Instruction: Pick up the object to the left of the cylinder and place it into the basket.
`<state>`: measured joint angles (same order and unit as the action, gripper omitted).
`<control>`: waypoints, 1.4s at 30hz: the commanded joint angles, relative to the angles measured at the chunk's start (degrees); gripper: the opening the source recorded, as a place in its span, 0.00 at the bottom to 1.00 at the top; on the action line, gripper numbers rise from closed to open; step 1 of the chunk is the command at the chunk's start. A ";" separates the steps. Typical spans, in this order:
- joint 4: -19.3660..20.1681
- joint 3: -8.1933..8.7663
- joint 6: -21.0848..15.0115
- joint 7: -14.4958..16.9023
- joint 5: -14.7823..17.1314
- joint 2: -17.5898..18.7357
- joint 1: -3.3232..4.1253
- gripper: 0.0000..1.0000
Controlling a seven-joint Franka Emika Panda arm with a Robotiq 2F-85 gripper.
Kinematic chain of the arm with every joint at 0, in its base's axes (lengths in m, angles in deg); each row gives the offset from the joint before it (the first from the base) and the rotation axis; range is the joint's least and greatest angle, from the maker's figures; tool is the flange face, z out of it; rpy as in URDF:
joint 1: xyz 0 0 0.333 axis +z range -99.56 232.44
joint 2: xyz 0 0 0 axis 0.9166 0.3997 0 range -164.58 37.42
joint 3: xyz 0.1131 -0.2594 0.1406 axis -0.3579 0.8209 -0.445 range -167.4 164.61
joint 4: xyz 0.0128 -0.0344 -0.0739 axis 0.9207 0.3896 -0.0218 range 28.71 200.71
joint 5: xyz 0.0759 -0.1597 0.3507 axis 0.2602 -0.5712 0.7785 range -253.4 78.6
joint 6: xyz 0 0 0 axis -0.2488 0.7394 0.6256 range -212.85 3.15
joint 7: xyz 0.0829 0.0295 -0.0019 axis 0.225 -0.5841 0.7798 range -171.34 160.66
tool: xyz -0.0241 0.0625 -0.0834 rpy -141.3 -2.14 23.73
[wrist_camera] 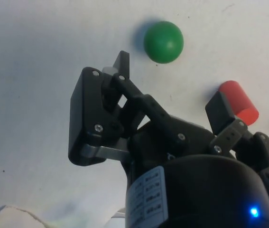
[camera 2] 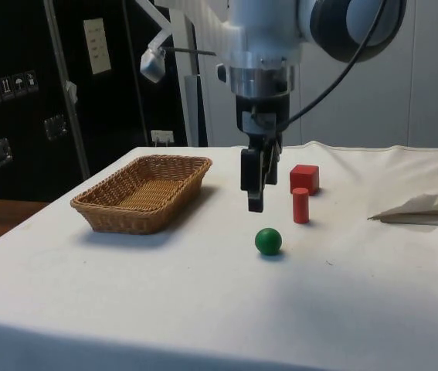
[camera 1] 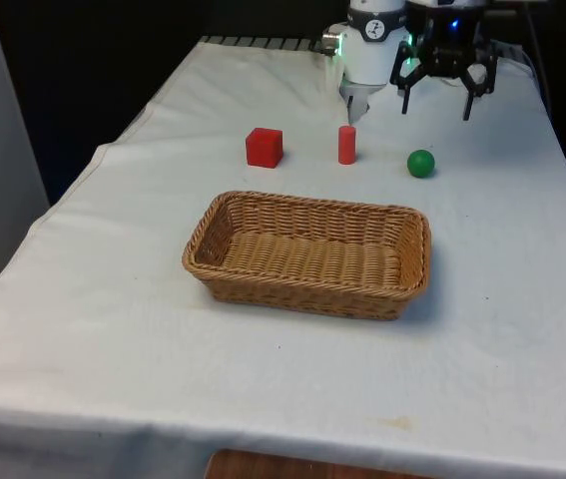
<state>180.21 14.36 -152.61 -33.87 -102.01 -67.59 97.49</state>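
Note:
A red cube (camera 1: 264, 147) stands on the white cloth, at the front view's left of an upright red cylinder (camera 1: 346, 145). At the cylinder's other side lies a green ball (camera 1: 420, 163). The wicker basket (camera 1: 307, 205) sits nearer the camera, with nothing in it. My gripper (camera 1: 436, 100) hangs open and empty above the table, roughly over the ball. In the side view the gripper (camera 2: 257, 193) hovers above the ball (camera 2: 268, 241), beside the cylinder (camera 2: 300, 205) and cube (camera 2: 304, 178). The wrist view has the ball (wrist_camera: 163, 41) beyond my gripper (wrist_camera: 170, 85) and the cylinder (wrist_camera: 240, 100) by one finger.
The basket (camera 2: 143, 192) lies between the objects and the table's near end. A rumpled fold of cloth (camera 2: 423, 209) rises at the table's far end near the robot's base. The table's edges drop off at both sides.

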 commanded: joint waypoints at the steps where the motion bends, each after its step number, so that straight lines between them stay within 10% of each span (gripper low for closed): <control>1: 0.23 0.06 -1.32 0.00 0.29 0.52 0.06 1.00; 42: -0.40 0.40 -10.03 -0.52 -0.17 8.25 -0.06 1.00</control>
<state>179.87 14.70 -162.29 -34.22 -102.01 -59.45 97.44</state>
